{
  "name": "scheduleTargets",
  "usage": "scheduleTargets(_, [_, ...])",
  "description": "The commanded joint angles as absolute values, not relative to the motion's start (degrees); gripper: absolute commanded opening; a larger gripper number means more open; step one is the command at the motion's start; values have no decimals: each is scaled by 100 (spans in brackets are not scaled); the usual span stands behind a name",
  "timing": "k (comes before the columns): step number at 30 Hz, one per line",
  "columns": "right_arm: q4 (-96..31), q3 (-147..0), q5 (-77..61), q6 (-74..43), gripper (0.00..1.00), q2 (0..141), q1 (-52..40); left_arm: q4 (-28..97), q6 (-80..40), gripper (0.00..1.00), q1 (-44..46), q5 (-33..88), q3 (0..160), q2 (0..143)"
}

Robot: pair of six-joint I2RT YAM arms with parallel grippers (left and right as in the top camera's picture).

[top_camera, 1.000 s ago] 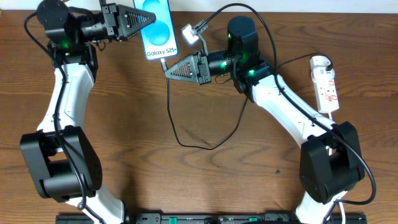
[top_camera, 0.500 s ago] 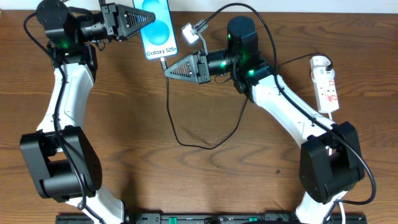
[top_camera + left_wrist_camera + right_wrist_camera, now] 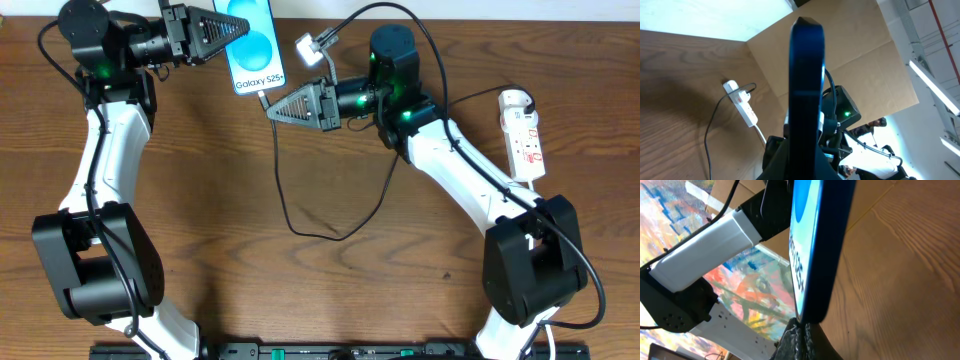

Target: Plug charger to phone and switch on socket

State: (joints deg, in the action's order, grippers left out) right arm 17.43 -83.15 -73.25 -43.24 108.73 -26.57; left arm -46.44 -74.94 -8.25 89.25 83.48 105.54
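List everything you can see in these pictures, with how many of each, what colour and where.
phone: one, blue screen in a dark frame, top centre of the table, in the left gripper.
charger: one, thin black cable, looping across the middle of the table, its tip end up at the phone's lower edge.
right wrist camera: one, white, just right of the phone.
socket: one, white strip with red markings, far right side.
table: one, brown wood.
left gripper: one, black, shut on the phone.
right gripper: one, black, pinched on the charger just below the phone.
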Motion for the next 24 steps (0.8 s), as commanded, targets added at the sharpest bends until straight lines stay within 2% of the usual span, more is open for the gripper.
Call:
scheduleTargets(1, [1776, -8322, -7175, -4372, 1, 10906, -2587, -4683, -7415, 7, -838, 9002, 8372, 10460])
scheduleTargets(24, [1789, -8322, -6997, -4480, 1, 10906, -2663, -4683, -7415, 7, -838, 9002, 8372, 10460])
